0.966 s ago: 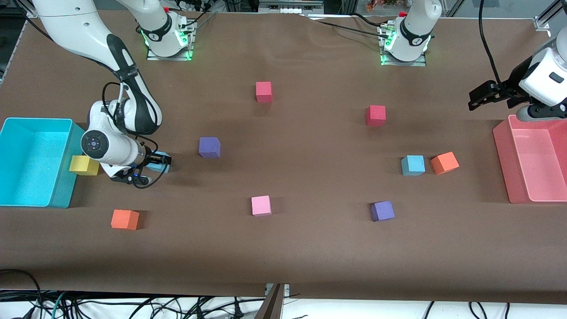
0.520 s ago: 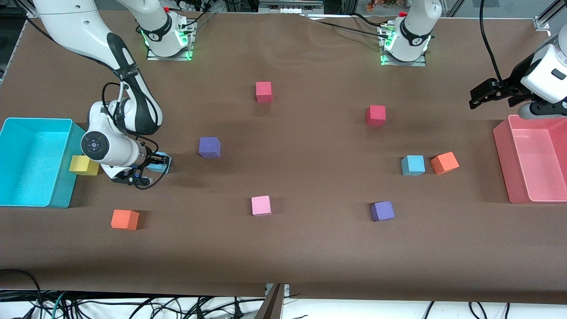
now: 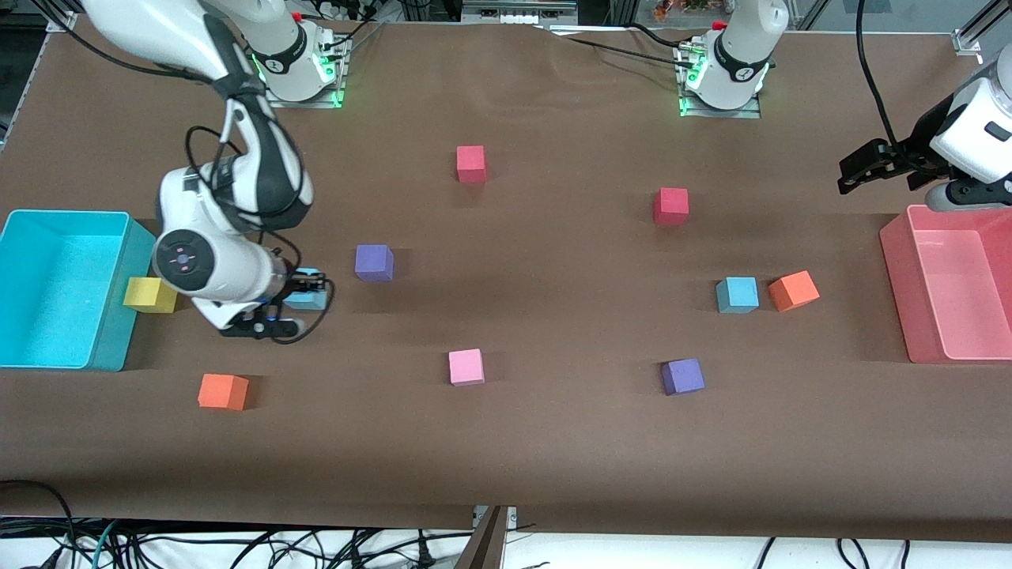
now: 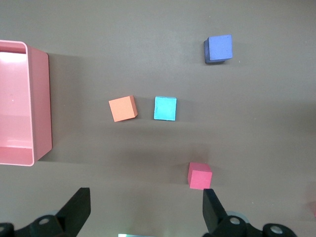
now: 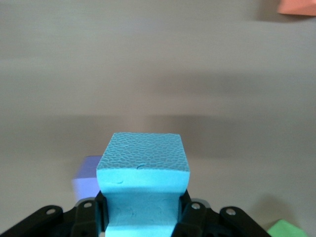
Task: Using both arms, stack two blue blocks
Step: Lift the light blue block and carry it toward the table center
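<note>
One blue block [image 3: 307,297] is held between the fingers of my right gripper [image 3: 304,300], which is shut on it and raised a little over the table beside the yellow cube. The right wrist view shows this block [image 5: 143,173] squeezed in the right gripper [image 5: 143,217]. The other blue block [image 3: 737,294] rests on the table toward the left arm's end, touching nothing, and also shows in the left wrist view [image 4: 165,108]. My left gripper [image 3: 858,170] hangs open and empty in the air beside the pink bin's corner; the left gripper [image 4: 144,200] has nothing between its fingers.
A cyan bin [image 3: 16,292] stands at the right arm's end and a pink bin [image 3: 893,269] at the left arm's end. An orange cube [image 3: 793,290] lies beside the resting blue block. A yellow cube [image 3: 149,294], purple cubes [image 3: 374,262] [image 3: 682,376], a pink cube [image 3: 466,367] and red cubes [image 3: 470,163] [image 3: 670,205] are scattered about.
My right gripper has closed on the blue block and lifted it, shifting a little toward the left arm's end. The left arm has barely moved.
</note>
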